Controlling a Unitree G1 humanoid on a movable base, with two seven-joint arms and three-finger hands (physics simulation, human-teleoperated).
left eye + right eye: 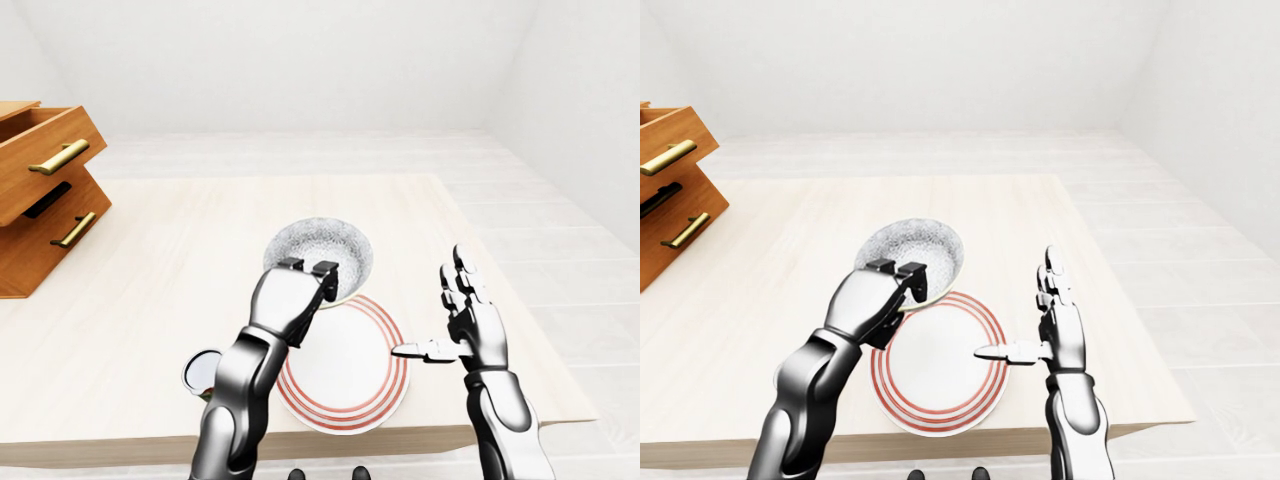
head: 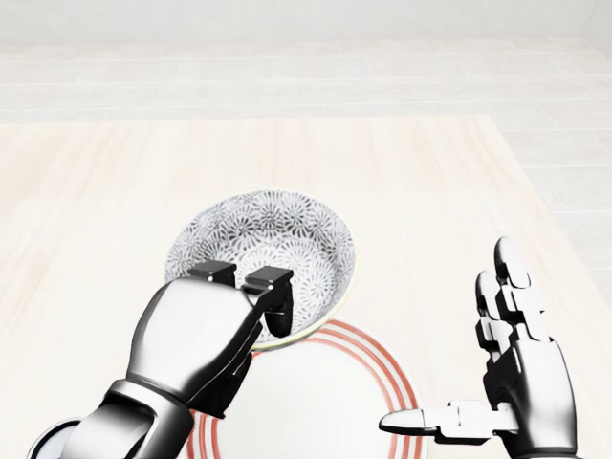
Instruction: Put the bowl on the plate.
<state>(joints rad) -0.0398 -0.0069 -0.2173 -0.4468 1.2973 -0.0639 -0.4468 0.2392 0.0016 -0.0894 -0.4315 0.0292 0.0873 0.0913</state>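
Count: one bowl, one plate, one wooden drawer unit, two hands. My left hand is clamped on the bowl's rim nearest the head view's bottom. The bowl is tipped and overlaps the plate's upper rim; I cannot tell whether they touch. The plate lies flat by the desk edge at the bottom of the left-eye view, near the middle of that edge. My right hand stands empty by the plate's right rim, fingers upright and spread, thumb pointing left. The drawer unit sits at the desk's left edge.
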